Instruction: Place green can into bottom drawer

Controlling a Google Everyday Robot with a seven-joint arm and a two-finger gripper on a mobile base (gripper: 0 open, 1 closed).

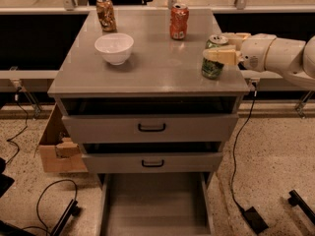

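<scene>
Green can [211, 69] stands upright near the right front edge of the cabinet top [147, 75]. Gripper [219, 45] reaches in from the right, fingers spread astride the can. Orange-red can [179, 21] and white bowl [114, 47] stand well apart from it. Bottom drawer [155, 200] sits pulled out, below both upper drawers.

Gripper [219, 45] was at the green can [211, 69], by the right edge of the cabinet top [157, 70]. White bowl [114, 48], orange-red can [179, 21] & brown can [106, 14] stood well apart from it, to the left & back. Bottom drawer [155, 203] stuck out in front, open from above; 2 upper drawers [151, 128] overhung its back.
</scene>
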